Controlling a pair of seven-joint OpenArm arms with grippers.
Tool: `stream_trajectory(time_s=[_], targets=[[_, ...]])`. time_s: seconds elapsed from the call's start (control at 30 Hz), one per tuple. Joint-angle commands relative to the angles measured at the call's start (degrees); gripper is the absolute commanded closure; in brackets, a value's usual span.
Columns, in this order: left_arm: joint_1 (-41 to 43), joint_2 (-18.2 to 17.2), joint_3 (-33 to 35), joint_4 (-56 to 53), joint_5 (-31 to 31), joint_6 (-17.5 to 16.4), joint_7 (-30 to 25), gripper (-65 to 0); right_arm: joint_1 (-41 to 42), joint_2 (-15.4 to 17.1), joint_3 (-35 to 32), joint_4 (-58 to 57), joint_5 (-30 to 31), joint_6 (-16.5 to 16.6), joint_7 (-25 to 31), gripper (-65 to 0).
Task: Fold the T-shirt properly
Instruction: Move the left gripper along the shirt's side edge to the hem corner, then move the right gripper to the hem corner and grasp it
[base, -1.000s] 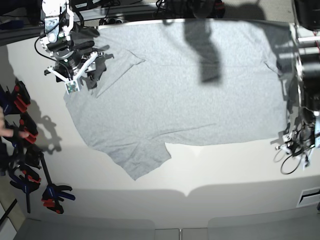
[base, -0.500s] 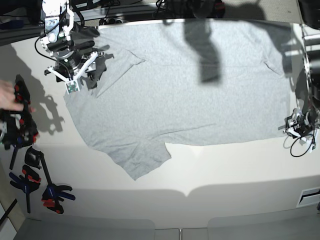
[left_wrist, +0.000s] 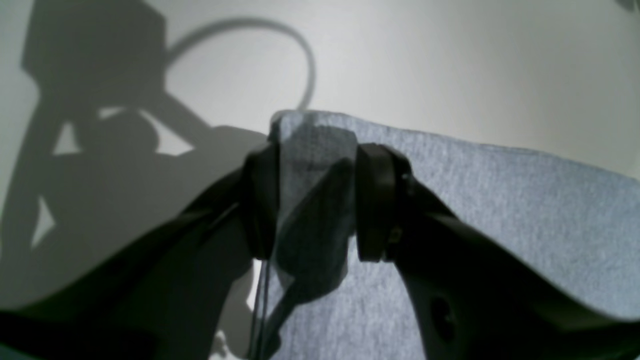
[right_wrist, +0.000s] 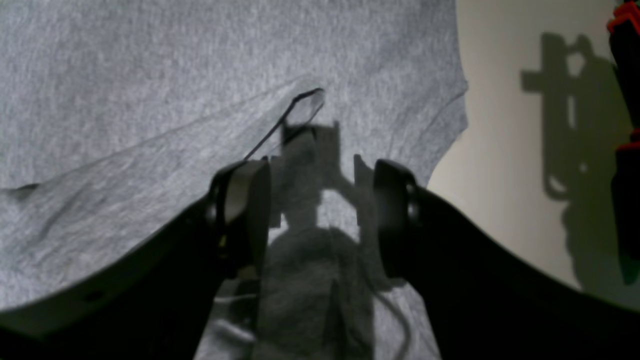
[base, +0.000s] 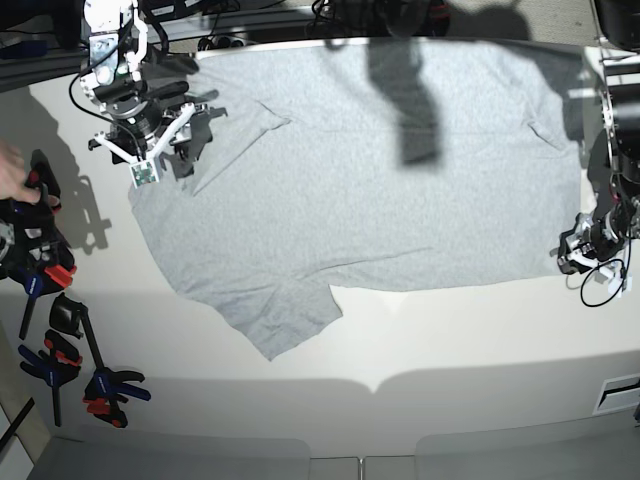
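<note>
The light grey T-shirt (base: 370, 170) lies spread flat, plain side up, across the far half of the white table (base: 450, 340). My left gripper (base: 572, 252) is at the shirt's near right corner. In the left wrist view it (left_wrist: 317, 160) stands open astride that corner, the grey cloth (left_wrist: 500, 210) reaching up between its fingers. My right gripper (base: 160, 150) hovers open over the shirt's far left part. In the right wrist view it (right_wrist: 320, 210) holds nothing, and below it the cloth (right_wrist: 150, 100) shows a creased fold close to the shirt's edge.
Black and red spring clamps (base: 45, 275) lie along the table's left edge, with more (base: 110, 385) toward the front. A person's hand (base: 12, 160) reaches among them. One clamp (right_wrist: 625, 60) shows at the right of the right wrist view. A cable loop (base: 605, 285) hangs by the left arm.
The left arm has moved up from the table's right edge onto the shirt's near right corner. The hand has shifted the clamps at the left. The right arm has stayed still.
</note>
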Motion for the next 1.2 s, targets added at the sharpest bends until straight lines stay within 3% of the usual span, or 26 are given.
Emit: stream_trajectory(time_s=[0.0,0.23,0.3,0.4,0.47,0.67,0.87,1.03,1.17], targets=[[-0.28,0.09,0.22,0.5,1.38,-0.09,3.58,-23.0,0.28,0.76,0.46,1.14,0.24,-0.24,1.31,-31.2],[-0.28,0.11,0.22,4.09,1.4,-0.07,4.61,-17.2,0.28,0.76,0.46,1.14,0.22,-0.24,4.52,-31.2],[-0.28,0.11,0.22,4.61,1.4,-0.04,4.35,-12.9,0.28,0.76,0.46,1.14,0.22,-0.24,6.64,-31.2],[-0.28,0.11,0.22,4.83,1.4,-0.02,2.62,-1.5,1.09,0.7,0.46,1.14,0.26,-0.24,9.73,-31.2],[-0.28,0.11,0.22,4.83,1.33,0.57,2.12,0.0,3.72,0.48,0.46,1.09,0.44,-0.24,9.16,-31.2],[-0.28,0.11,0.22,4.83,1.18,1.07,2.25,0.0,17.35,0.11,0.46,0.42,6.21,-0.24,7.63,-31.2],[-0.28,0.09,0.22,4.83,1.2,1.05,2.27,0.0,34.18,-4.04,0.09,-7.13,6.38,-0.2,4.37,-31.2],[-0.28,0.09,0.22,4.83,1.2,1.03,2.29,0.0,46.4,-5.57,-2.67,-22.16,5.51,2.14,4.26,-31.2],[-0.28,0.11,0.22,4.83,1.18,1.05,2.25,0.0,57.11,-5.6,-7.67,-39.76,1.09,5.25,4.31,-31.2]])
